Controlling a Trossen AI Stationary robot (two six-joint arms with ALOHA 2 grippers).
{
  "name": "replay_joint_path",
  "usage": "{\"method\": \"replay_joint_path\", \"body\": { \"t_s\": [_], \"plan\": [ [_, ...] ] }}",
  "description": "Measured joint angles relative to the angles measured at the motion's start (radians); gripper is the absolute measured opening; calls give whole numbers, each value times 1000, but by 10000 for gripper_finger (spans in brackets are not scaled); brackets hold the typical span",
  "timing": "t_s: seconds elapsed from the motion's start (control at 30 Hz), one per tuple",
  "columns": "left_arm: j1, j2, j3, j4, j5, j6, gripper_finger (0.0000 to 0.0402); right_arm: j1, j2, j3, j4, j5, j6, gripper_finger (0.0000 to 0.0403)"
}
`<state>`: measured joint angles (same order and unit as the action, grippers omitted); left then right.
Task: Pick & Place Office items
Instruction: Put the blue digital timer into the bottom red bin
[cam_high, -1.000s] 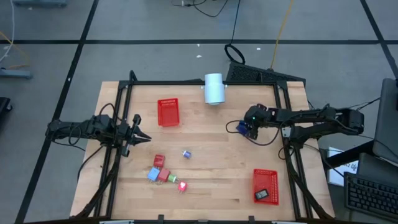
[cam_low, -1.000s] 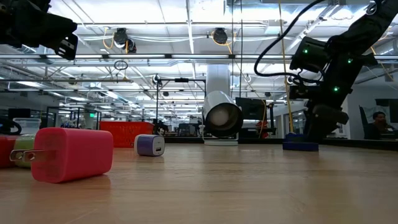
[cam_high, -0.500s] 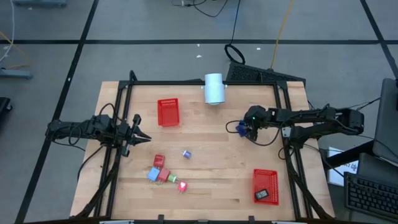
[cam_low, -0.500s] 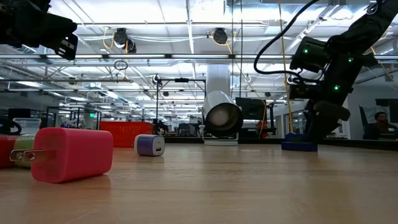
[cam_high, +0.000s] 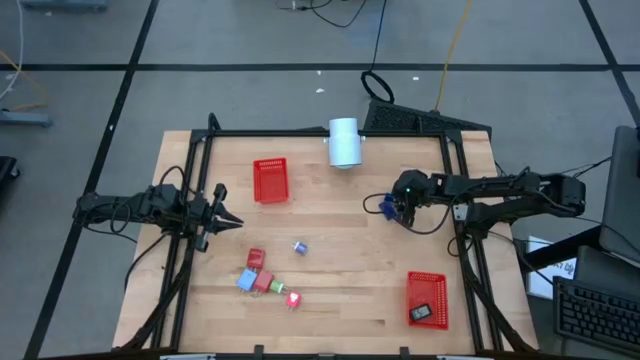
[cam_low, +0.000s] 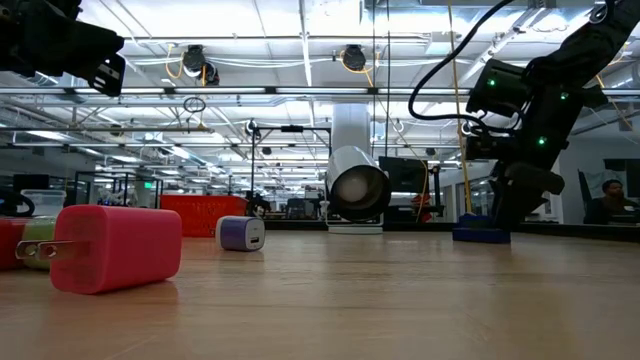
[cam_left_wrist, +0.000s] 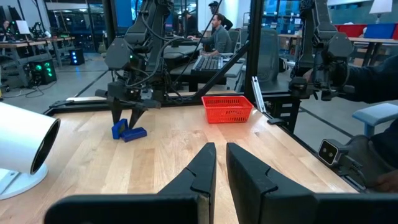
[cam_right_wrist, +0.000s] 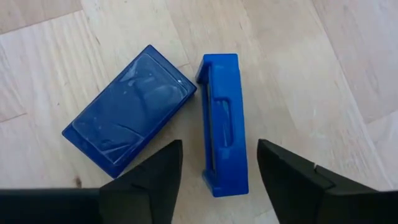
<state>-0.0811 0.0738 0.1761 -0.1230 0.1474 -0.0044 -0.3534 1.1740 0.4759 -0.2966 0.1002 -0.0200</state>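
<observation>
Two dark blue office items lie side by side on the table's right half: a flat one (cam_right_wrist: 130, 118) and a narrower one (cam_right_wrist: 222, 134) standing on its long edge. My right gripper (cam_right_wrist: 219, 149) points steeply down over the narrower piece, open, with one finger on each side of it and a gap on both sides. More small items, red (cam_high: 256, 258), light blue (cam_high: 245, 281) and a tiny bluish-white one (cam_high: 300, 247), lie near the front left. A black one (cam_high: 421, 313) sits inside a red basket (cam_high: 427, 285). My left gripper (cam_high: 232, 221) waits shut above the table's left edge.
A second red mesh basket (cam_high: 270, 180) stands at the far left. A white cylinder (cam_high: 344, 142) lies on its side at the far edge. A black frame (cam_high: 320, 133) runs around the table. People and desks show beyond the table's right side in the left wrist view.
</observation>
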Motion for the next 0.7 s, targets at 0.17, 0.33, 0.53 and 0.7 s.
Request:
{"method": "replay_joint_path", "body": {
  "t_s": [0.17,0.33,0.53,0.7],
  "plan": [
    [0,0,0,0,0,0,42,0,0,0,0,0,0,170],
    [0,0,0,0,0,0,42,0,0,0,0,0,1,153],
    [0,0,0,0,0,0,42,0,0,1,0,-1,1,136],
    [0,0,0,0,0,0,42,0,0,1,0,-1,1,124]
  ]
}}
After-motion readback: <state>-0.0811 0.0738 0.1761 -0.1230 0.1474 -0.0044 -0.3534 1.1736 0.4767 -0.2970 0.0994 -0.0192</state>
